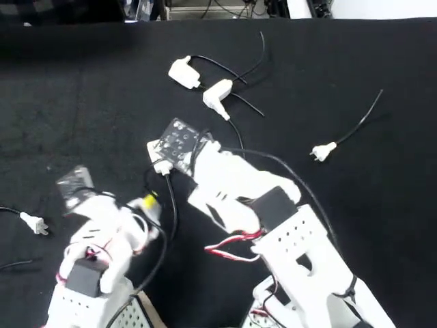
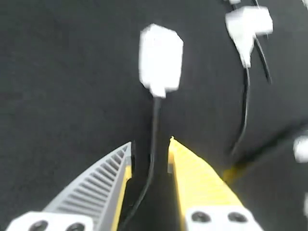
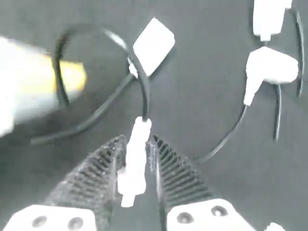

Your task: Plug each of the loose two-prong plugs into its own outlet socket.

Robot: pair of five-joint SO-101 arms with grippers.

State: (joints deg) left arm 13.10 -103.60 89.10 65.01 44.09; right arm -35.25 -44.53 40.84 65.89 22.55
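Note:
Three white outlet sockets lie on the black table: one (image 1: 184, 72) at the back, one (image 1: 218, 92) beside it, and a nearer one (image 1: 158, 158) between the arms. My right gripper (image 3: 137, 154) is shut on a white two-prong plug (image 3: 134, 163), whose black cable loops away towards the near socket (image 3: 154, 43); in the high view this gripper (image 1: 179, 145) hovers right by that socket. My left gripper (image 2: 149, 147) is open, and the near socket's (image 2: 161, 57) black cable (image 2: 153, 144) runs between its grey and yellow fingers. One loose plug (image 1: 324, 150) lies far right, another (image 1: 34, 223) far left.
Black cables trail from the back sockets and both loose plugs across the dark mat (image 1: 355, 82). The left arm's yellow finger (image 3: 67, 77) shows close to the right gripper. The two arms stand near each other at the table's front middle.

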